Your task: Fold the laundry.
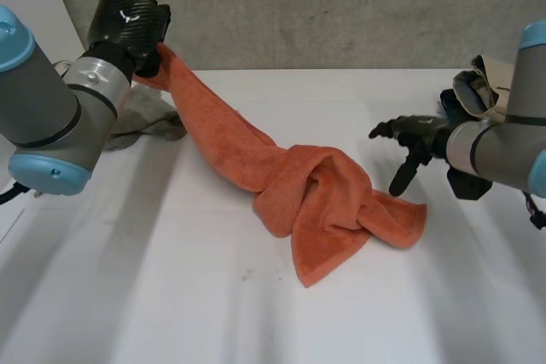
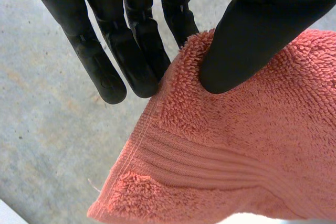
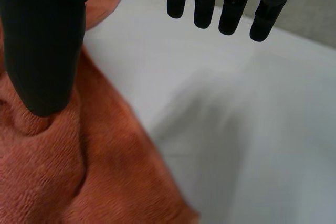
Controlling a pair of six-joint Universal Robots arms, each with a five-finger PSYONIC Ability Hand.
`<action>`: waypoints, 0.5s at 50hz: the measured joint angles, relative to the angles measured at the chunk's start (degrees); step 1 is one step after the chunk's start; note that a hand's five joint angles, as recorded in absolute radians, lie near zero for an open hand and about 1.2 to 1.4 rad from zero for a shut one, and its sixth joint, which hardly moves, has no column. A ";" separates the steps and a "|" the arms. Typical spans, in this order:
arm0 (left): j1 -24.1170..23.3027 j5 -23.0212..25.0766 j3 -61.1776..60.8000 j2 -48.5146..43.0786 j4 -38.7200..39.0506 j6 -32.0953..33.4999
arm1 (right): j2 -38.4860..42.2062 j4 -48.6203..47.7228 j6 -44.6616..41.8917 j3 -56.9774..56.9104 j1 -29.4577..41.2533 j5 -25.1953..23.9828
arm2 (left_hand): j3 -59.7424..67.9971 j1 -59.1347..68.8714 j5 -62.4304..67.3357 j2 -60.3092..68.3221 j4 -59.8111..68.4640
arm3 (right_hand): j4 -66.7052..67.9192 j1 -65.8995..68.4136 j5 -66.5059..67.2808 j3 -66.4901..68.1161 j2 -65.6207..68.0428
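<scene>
Where the orange towel (image 1: 316, 198) is pinched: at one corner, between the thumb and fingers (image 2: 131, 61) of the left hand (image 1: 128, 23), raised above the desk (image 1: 171, 296).
Rest of towel: draped down and bunched on the desk's middle.
Right hand (image 1: 418, 135): fingers (image 3: 231, 9) held straight and apart, nothing grasped; thumb poised at the towel's bunched end.
Grey cloth (image 1: 149, 117): laid on the desk behind the left arm.

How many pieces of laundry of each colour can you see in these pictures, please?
orange towel: 1
grey cloth: 1
beige cloth: 1
Total: 3
</scene>
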 measured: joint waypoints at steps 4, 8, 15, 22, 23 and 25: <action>-0.73 0.02 0.82 0.32 1.42 0.09 | 3.13 -0.49 0.77 -0.41 1.31 -0.17 | 0.01 0.00 0.00 0.05 0.00 | 0.29 0.11 0.49 0.32 0.38; -1.28 0.13 2.01 0.37 3.96 0.16 | 5.41 -1.35 0.99 -0.43 3.87 -0.08 | 0.01 0.00 0.00 0.05 0.00 | 7.37 7.87 7.83 7.57 8.39; -1.16 1.52 5.67 0.06 7.68 0.12 | 6.92 -3.56 0.57 -2.32 7.39 0.80 | 0.01 0.00 0.00 0.05 0.01 | 50.25 47.58 49.26 50.23 51.76; -0.33 2.74 16.01 -3.99 10.18 0.05 | 5.27 -11.77 -1.11 -12.85 8.01 6.59 | 0.01 0.00 0.00 0.06 0.02 | 52.53 47.62 50.60 52.21 52.75; -0.28 2.73 16.74 -4.30 10.28 0.05 | 5.03 -12.61 -1.36 -13.42 8.01 7.09 | 0.01 0.00 0.00 0.06 0.02 | 52.53 47.71 50.68 52.21 52.76; 0.09 2.54 21.28 -6.14 11.07 0.04 | 2.83 -19.96 -3.89 -15.64 7.99 10.30 | 0.01 0.00 0.00 0.06 0.02 | 52.54 49.09 51.59 52.21 52.75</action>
